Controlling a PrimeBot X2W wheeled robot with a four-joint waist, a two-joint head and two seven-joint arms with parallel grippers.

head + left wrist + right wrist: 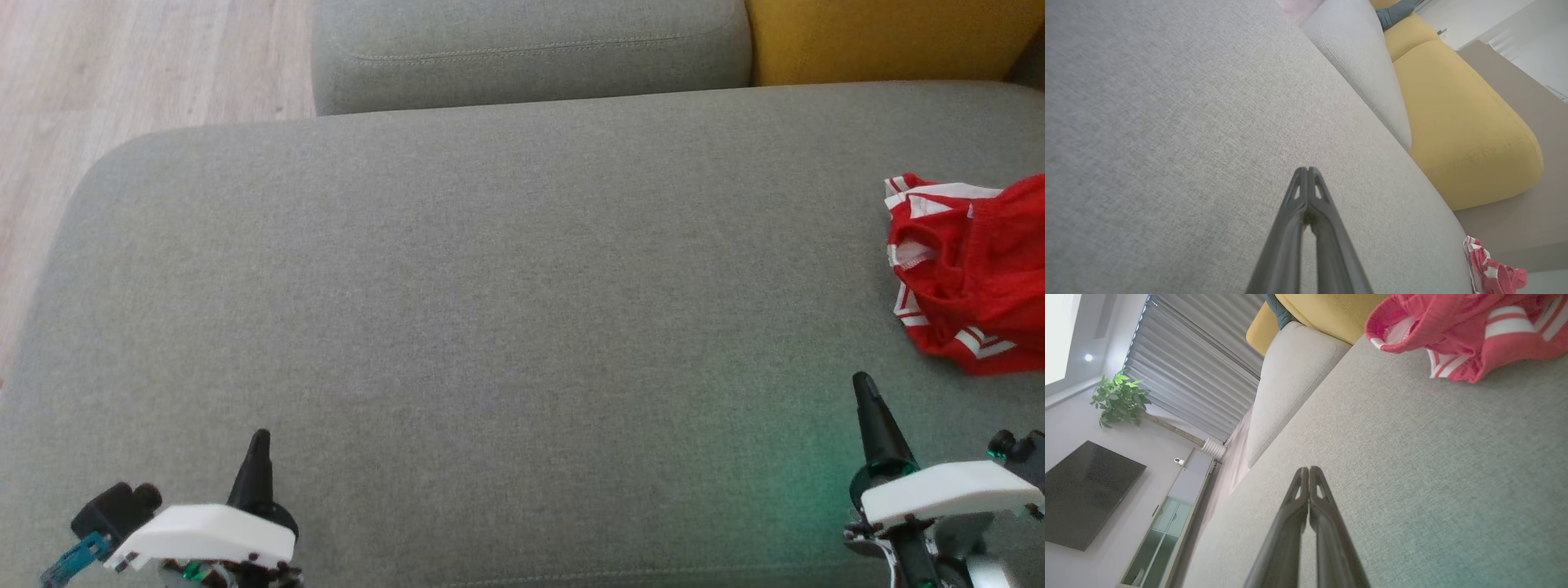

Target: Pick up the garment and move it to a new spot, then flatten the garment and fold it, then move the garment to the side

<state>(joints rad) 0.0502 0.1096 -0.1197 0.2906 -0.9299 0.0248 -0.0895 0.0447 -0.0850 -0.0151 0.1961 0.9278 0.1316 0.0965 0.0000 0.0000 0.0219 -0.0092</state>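
The garment point(971, 273) is a red piece with white stripes, lying crumpled at the right edge of the grey sofa seat point(490, 310). It also shows in the right wrist view as the garment point(1470, 330) at the top right, and in the left wrist view as the garment point(1488, 271) at the bottom right. My right gripper point(865, 388) is shut and empty, a short way in front of the garment and to its left. My left gripper point(260, 441) is shut and empty at the lower left, far from it. Both pairs of fingertips point(1307, 171) point(1308, 470) are pressed together above bare fabric.
A grey back cushion point(531, 49) and a yellow cushion point(890, 37) line the seat's far side. Wooden floor point(122, 73) lies beyond the seat's left edge. A television point(1086, 494), a cabinet and a potted plant point(1118, 398) stand across the room.
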